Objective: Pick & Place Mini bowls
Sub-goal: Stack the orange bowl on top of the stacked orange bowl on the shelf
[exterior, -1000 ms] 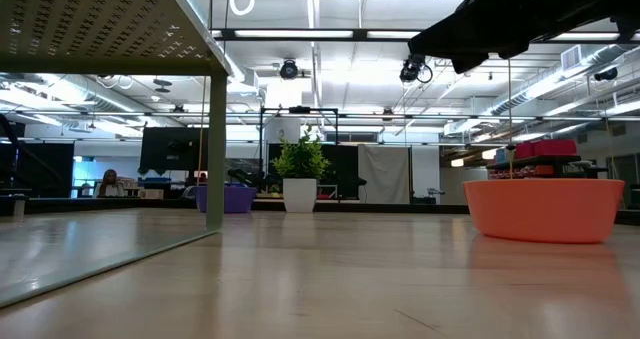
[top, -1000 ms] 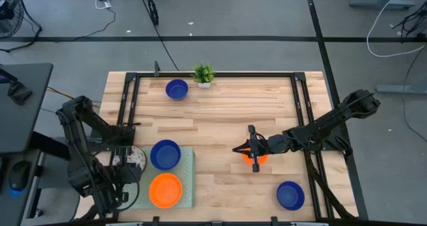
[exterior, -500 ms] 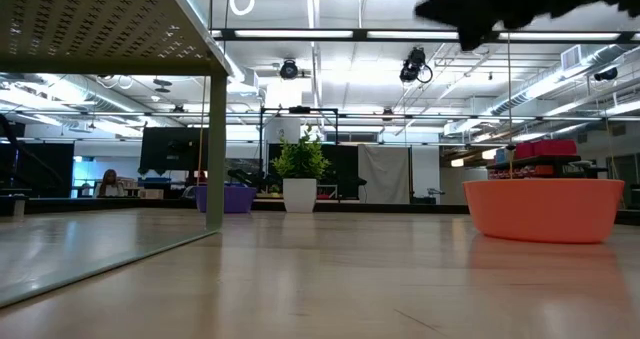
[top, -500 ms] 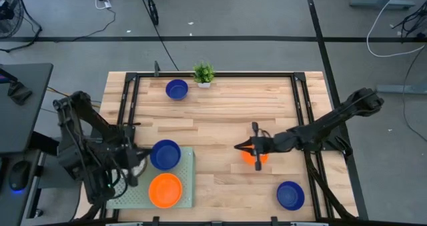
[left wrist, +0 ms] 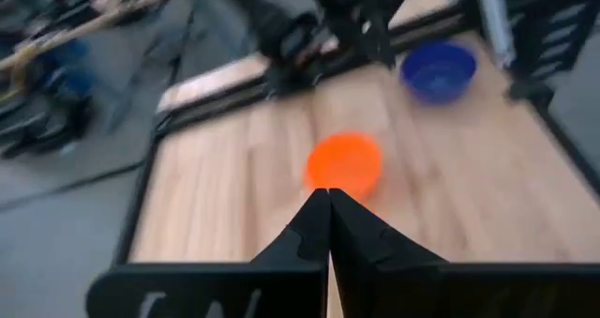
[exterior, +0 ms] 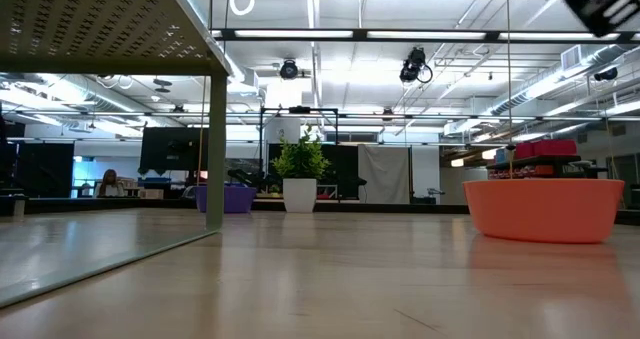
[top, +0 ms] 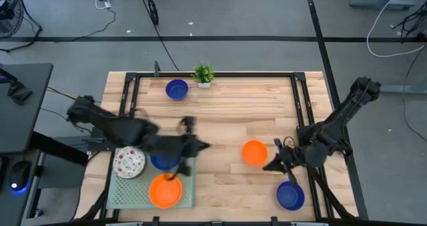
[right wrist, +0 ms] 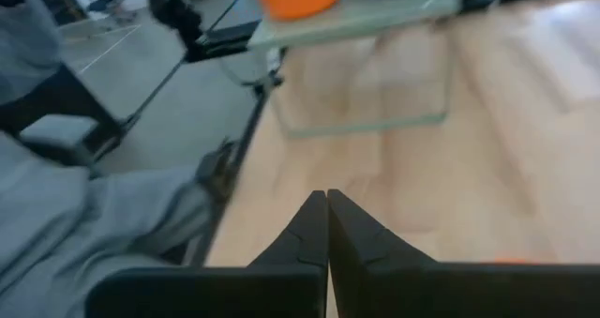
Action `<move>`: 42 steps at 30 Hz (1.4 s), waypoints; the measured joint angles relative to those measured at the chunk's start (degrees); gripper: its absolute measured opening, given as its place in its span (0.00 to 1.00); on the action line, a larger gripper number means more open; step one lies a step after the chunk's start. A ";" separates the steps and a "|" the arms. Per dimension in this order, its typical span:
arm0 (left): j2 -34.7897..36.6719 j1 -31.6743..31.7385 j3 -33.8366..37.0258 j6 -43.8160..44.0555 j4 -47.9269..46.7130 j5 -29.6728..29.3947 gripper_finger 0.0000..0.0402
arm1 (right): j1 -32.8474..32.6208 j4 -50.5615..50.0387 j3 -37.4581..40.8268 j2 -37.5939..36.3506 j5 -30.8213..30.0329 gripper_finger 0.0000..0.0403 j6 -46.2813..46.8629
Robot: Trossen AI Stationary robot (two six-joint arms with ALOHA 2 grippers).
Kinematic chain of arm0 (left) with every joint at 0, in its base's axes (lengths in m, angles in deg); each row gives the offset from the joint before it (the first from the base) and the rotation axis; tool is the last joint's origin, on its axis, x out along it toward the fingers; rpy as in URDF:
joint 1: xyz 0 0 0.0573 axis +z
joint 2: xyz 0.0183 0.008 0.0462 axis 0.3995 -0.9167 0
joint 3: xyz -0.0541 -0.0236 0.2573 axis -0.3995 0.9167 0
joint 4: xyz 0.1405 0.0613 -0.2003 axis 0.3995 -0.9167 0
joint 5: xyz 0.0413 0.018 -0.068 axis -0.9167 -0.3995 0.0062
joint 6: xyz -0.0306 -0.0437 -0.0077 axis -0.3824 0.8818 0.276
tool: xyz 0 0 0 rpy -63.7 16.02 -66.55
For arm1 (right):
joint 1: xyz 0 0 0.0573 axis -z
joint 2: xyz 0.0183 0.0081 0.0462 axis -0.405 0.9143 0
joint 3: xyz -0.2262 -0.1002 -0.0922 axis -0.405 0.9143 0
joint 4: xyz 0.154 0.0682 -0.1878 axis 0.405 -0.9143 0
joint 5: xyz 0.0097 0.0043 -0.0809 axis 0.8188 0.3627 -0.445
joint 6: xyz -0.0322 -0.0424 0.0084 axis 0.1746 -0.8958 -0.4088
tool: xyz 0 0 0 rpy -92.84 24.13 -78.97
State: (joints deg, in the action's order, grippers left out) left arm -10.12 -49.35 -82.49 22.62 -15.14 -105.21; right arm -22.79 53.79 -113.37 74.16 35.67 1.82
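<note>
Over the table's (top: 220,119) middle, your left gripper (top: 189,125), fingers pressed together and empty, is sweeping toward the orange bowl (top: 253,153); it's well above it. The right gripper (top: 275,165), also closed and empty, is hanging beside it.

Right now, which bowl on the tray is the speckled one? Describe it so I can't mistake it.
Start at the pale green tray at the table's near left corner. Three bowls sit on it: a blue bowl partly under the left arm, an orange bowl nearest the front edge, and the speckled bowl at the tray's outer left. It alone is white with red speckles, not a solid colour.
</note>
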 joint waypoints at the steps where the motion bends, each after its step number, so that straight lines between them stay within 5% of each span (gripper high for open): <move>1: -1.60 2.39 0.00 -2.19 3.68 3.11 0.02 | -1.60 -0.20 0.00 0.40 -0.56 0.00 1.31; 6: -11.10 12.16 0.00 -7.98 15.82 13.09 0.02 | -9.94 1.02 0.00 3.27 -6.13 0.00 2.87; 13: -26.54 19.30 0.00 -11.04 28.90 34.54 0.02 | -19.70 10.64 0.00 10.55 -19.78 0.00 0.36; 23: -37.92 20.24 0.02 -18.10 33.57 37.21 0.06 | -21.50 24.62 0.00 20.74 -24.88 0.00 -4.92; 28: -40.60 20.19 0.00 -21.96 34.28 44.91 0.23 | -21.50 25.67 0.02 22.00 -24.86 0.00 -3.29; 35: -41.86 20.10 -0.11 -25.40 35.71 45.29 0.45 | -21.48 25.66 0.02 21.98 -24.86 0.00 -3.61; 42: -43.22 19.13 0.02 -28.45 35.20 43.31 0.43 | -21.48 25.65 0.02 21.98 -24.86 0.00 -4.10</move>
State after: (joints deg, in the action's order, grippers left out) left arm -53.35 -30.22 -82.46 -5.83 20.06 -61.90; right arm -44.27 79.44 -113.35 96.14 10.81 -2.28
